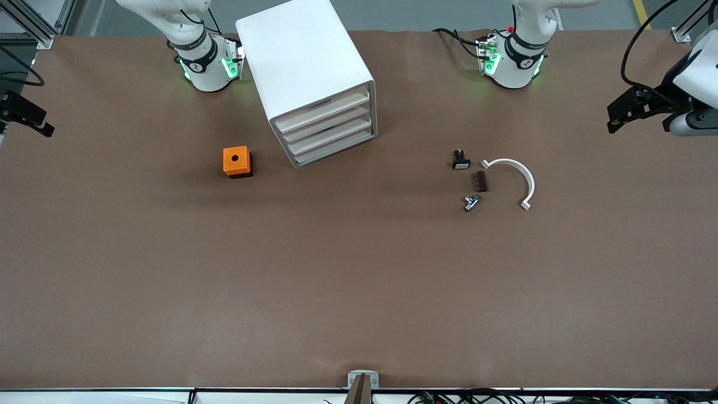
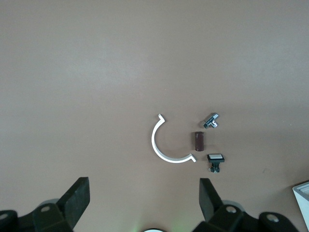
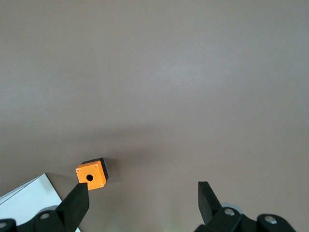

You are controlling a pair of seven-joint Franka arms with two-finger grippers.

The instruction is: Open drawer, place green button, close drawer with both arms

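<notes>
One metal fitting [image 1: 472, 202], three shut drawers [image 1: 331, 130].

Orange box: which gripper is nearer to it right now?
Right. The right gripper hangs open high above the table with the orange box in its view. The left gripper, also open, is up at the left arm's end, over the white clip.

The cabinet [image 1: 314, 78] shows only as cut-off corners in both wrist views; no green-capped button is discernible.

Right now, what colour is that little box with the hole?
The box has an orange top over a black base, clearest in the right wrist view.
</notes>
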